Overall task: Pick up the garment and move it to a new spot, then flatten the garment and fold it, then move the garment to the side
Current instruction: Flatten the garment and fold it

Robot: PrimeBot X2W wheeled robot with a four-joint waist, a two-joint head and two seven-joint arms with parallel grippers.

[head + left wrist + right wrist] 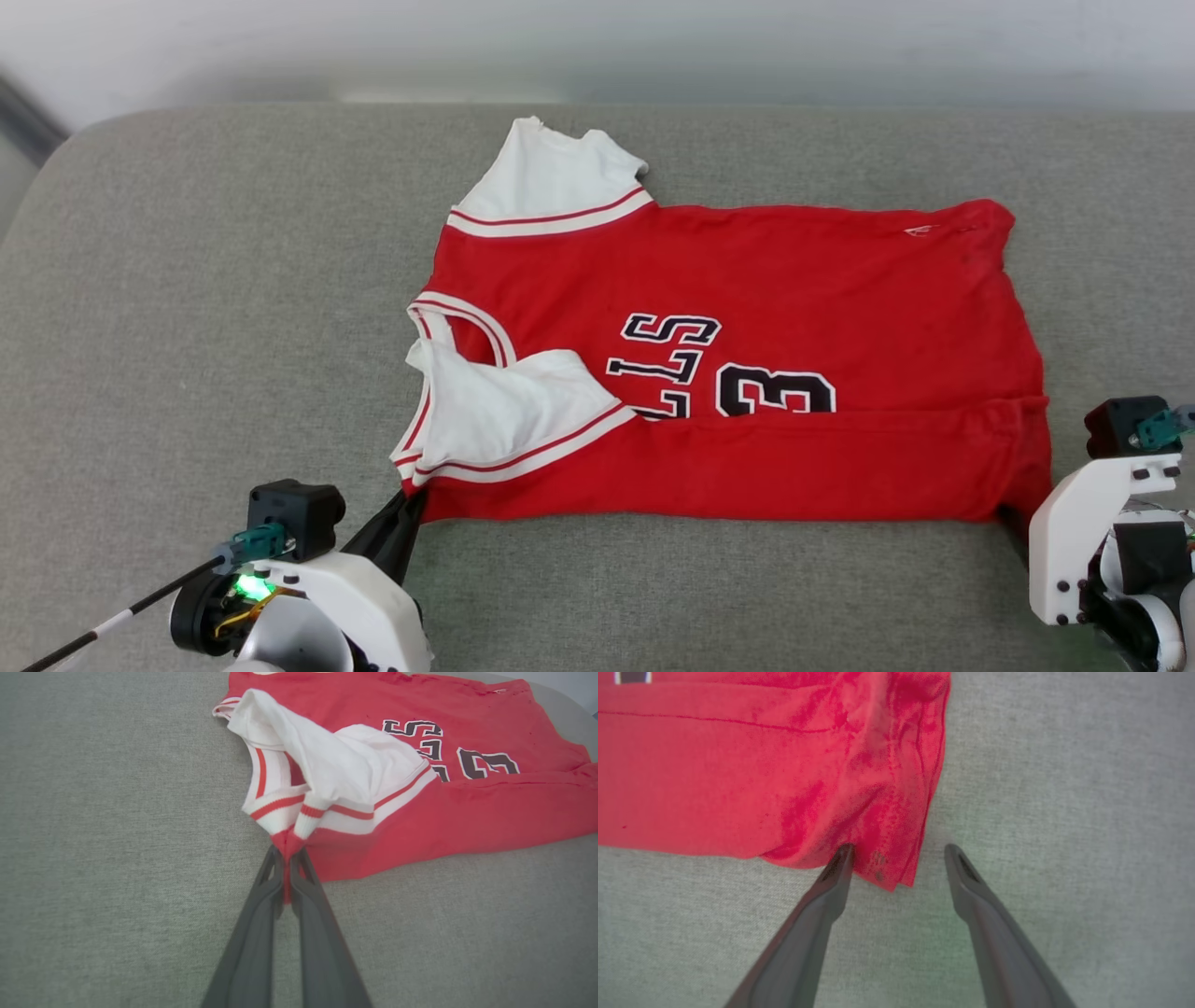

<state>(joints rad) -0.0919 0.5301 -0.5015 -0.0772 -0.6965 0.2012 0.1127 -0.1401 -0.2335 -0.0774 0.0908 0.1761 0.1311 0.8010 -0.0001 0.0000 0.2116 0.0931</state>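
The garment, a red jersey with white sleeves and black lettering, lies sideways on the grey cushion, neck to the left, its near long edge folded over the front. My left gripper is shut on the garment's near shoulder corner, below the folded-over white sleeve; in the head view this gripper meets the cloth at the lower left. My right gripper is open at the near hem corner, one finger touching the cloth, the other over bare cushion. In the head view its fingertips are hidden.
The grey cushion extends well beyond the garment on the left and near sides. A pale wall runs behind its far edge. A thin black-and-white rod sticks out from the left wrist.
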